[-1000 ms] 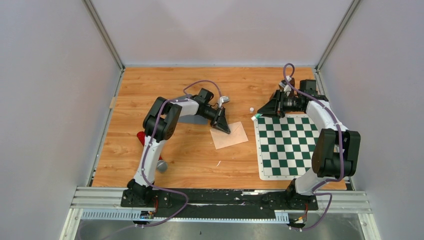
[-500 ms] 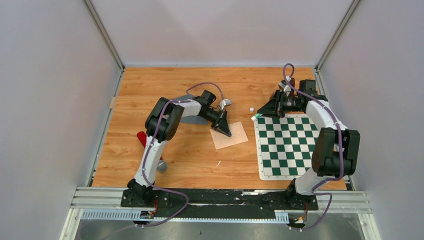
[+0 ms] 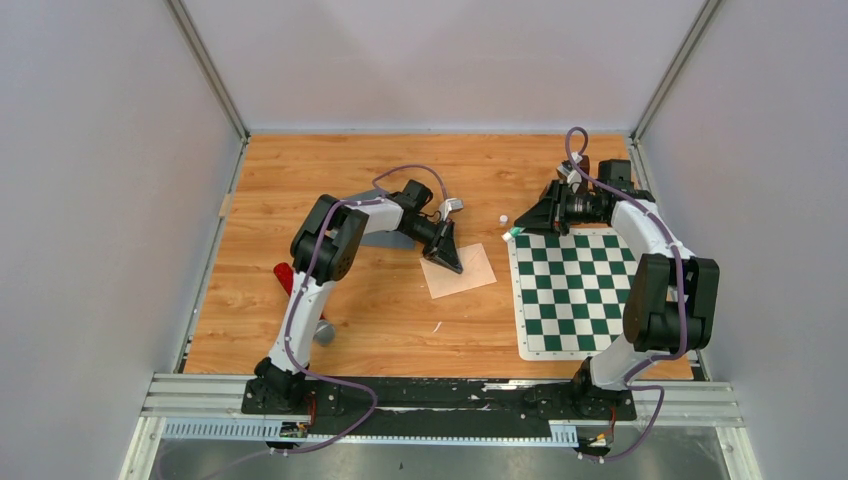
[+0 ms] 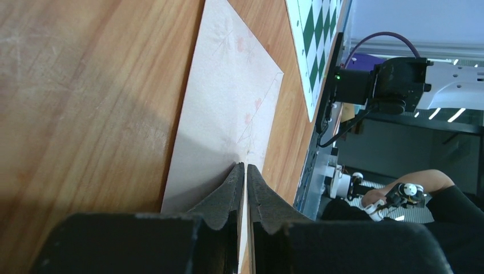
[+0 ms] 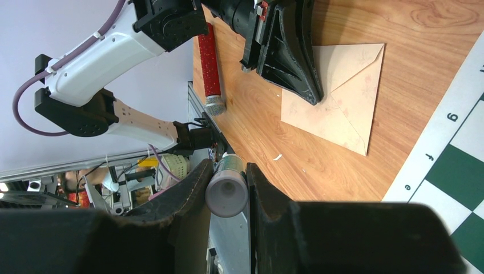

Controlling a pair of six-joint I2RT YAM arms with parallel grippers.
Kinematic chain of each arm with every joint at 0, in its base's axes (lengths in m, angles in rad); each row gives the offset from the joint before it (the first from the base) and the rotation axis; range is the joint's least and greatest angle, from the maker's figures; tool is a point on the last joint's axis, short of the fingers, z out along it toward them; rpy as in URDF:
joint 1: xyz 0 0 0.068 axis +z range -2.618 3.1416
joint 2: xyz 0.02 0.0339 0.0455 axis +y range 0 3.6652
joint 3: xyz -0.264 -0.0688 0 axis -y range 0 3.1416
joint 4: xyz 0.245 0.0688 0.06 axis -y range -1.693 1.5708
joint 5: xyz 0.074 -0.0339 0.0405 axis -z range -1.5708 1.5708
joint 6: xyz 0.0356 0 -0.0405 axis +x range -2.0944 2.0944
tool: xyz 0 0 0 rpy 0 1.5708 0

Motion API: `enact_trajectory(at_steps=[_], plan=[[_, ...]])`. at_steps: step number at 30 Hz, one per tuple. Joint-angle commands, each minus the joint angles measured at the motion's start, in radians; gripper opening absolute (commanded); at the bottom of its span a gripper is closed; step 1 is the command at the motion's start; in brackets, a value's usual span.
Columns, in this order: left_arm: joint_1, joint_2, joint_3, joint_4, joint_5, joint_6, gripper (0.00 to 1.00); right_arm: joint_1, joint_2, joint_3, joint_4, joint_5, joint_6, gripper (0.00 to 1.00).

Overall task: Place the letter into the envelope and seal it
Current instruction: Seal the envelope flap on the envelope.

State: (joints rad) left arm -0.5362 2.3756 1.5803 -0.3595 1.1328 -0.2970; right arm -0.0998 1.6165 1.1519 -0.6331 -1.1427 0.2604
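Wooden tabletop (image 3: 300, 170) holds the envelope (image 3: 465, 270) flat near its middle, just left of the chessboard mat (image 3: 575, 290). No letter shows, so I judge it is already inside, and sealing is left. My left gripper (image 4: 244, 166), fingers all but together, presses its tips on the envelope's middle. My right gripper (image 3: 520, 228), farther right, clamps a small uncapped tube (image 5: 226, 195), likely glue.
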Motion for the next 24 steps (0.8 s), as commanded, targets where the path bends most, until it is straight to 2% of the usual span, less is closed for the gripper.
enact_trajectory(at_steps=[1, 14, 18, 22, 24], plan=[[0.005, 0.033, 0.015, -0.025, -0.102, 0.047, 0.13, -0.006, 0.006, 0.027, 0.033, -0.017, 0.002, 0.0], [0.007, 0.029, 0.037, -0.079, -0.129, 0.129, 0.15, -0.006, 0.02, 0.035, 0.032, -0.017, -0.002, 0.0], [0.013, -0.011, 0.078, -0.105, -0.087, 0.169, 0.23, -0.006, 0.022, 0.048, 0.031, -0.019, -0.007, 0.0], [0.024, -0.112, 0.156, -0.137, -0.025, 0.235, 0.42, -0.006, 0.026, 0.079, 0.033, -0.019, -0.009, 0.0], [0.036, -0.166, 0.202, -0.18, -0.027, 0.282, 0.46, -0.006, 0.029, 0.101, 0.032, -0.017, -0.012, 0.0]])
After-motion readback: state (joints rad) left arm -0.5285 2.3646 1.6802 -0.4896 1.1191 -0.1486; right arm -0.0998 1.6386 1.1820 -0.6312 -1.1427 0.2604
